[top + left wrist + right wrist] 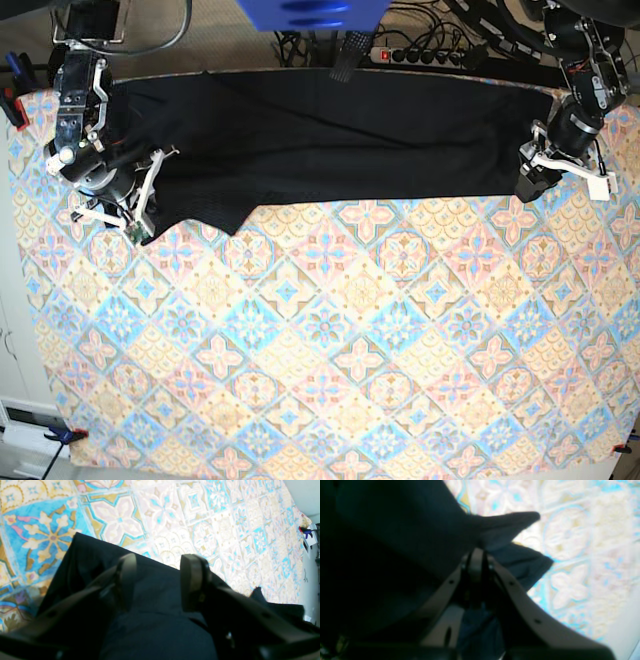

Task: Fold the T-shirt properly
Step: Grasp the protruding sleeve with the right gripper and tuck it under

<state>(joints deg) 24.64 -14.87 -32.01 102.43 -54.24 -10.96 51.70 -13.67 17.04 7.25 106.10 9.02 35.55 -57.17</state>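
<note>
The black T-shirt (330,140) lies spread in a long band across the far part of the table. My left gripper (160,580) is open, its two fingers apart just above the shirt's edge (155,620); in the base view it (528,185) is at the shirt's right end. My right gripper (476,555) is shut on a pinched fold of the shirt (505,527), which rises in a point above the jaws; in the base view it (140,222) is at the shirt's lower left corner. The white mark does not show.
A patterned tile-print cloth (330,340) covers the table in front of the shirt. Cables and a power strip (420,55) lie behind the far edge, under a blue object (310,12). A clamp (10,100) grips the left table edge.
</note>
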